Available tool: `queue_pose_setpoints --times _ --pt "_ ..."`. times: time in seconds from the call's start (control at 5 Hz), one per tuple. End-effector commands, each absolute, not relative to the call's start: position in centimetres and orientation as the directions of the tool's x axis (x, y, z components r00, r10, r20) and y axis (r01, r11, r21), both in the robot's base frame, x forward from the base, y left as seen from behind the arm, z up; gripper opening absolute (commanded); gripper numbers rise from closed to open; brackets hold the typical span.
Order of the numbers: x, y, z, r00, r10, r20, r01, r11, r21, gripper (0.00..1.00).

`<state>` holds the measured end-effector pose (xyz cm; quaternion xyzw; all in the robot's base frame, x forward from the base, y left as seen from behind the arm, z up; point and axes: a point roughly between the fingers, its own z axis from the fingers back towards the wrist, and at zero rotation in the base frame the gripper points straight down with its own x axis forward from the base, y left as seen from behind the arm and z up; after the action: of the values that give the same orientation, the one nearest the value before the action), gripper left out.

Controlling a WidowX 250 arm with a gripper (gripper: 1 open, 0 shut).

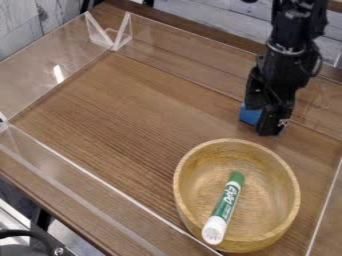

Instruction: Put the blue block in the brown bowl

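The small blue block [249, 115] lies on the wooden table, behind the bowl at the right. My black gripper [267, 117] points straight down over it, open, its fingers lowered on either side of the block and covering most of it. Whether the fingers touch the block I cannot tell. The brown bowl [183, 174] of light wood sits at the front right, close in front of the gripper.
A green-and-white marker [225, 205] lies inside the bowl. Clear acrylic walls [40, 150] fence the table on the left, front and back, with a clear angled stand [107, 35] at the back left. The table's right edge is close to the bowl.
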<state>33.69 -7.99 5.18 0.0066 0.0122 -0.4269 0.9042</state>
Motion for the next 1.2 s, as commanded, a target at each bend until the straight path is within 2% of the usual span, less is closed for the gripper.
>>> queue_pose_setpoints --times 0.0,1.0 --pt "34.4 -8.4 6.0 0.629 -0.777 0.028 0.777 0.629 0.034 1.00" --pt "34.9 -8.6 2.9 0.619 -0.781 0.078 0.782 0.623 0.033 1.00"
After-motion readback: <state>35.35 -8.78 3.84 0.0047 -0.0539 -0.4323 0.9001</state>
